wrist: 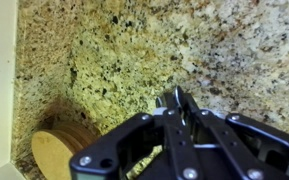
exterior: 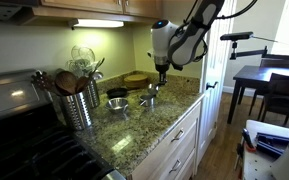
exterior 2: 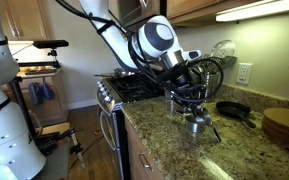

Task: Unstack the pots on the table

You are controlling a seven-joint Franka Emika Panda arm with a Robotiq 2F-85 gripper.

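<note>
Pots (exterior: 149,98) are sitting on the countertop (exterior: 134,135) near the hand (wrist: 178,97), which is hanging nearly closed, gripping a small pot by its handle. Utensil holder (exterior: 81,105) and wooden boards (exterior: 136,78) are standing nearby.

My dark gripper (exterior: 162,70) hangs closed on a pot's handle above the speckled beige granite countertop (exterior: 134,132), small shiny steel pots (exterior: 147,100) just below, perforated steel utensil holder (exterior: 81,108) well apart
</note>
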